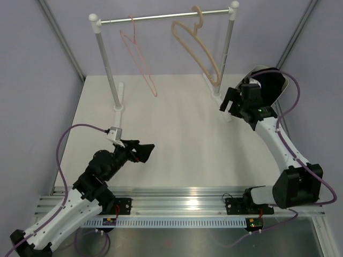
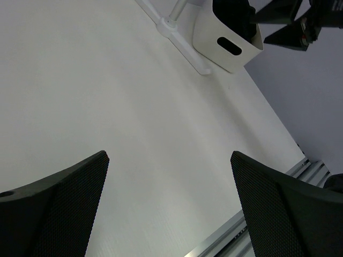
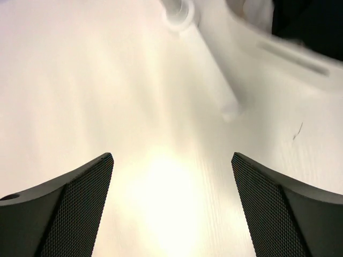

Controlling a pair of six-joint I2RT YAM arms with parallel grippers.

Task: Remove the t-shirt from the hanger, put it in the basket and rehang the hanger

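The t-shirt [image 2: 231, 12] is seen off the hanger [image 1: 140, 60], as dark fabric inside a white bin [image 2: 228, 51] at the far right of the table [image 1: 177, 134].
A clothes rack [image 1: 166, 17] is set at the table's far edge; on its rail the thin pink wire hanger is hung by its hook, left of a thicker wooden hanger [image 1: 195, 49]. The right gripper [image 3: 171, 155] is held just beside the bin and the rack's right foot, its fingers spread apart and nothing between them. The left gripper [image 2: 169, 155] is held high over bare table near the front left, likewise parted and holding nothing.
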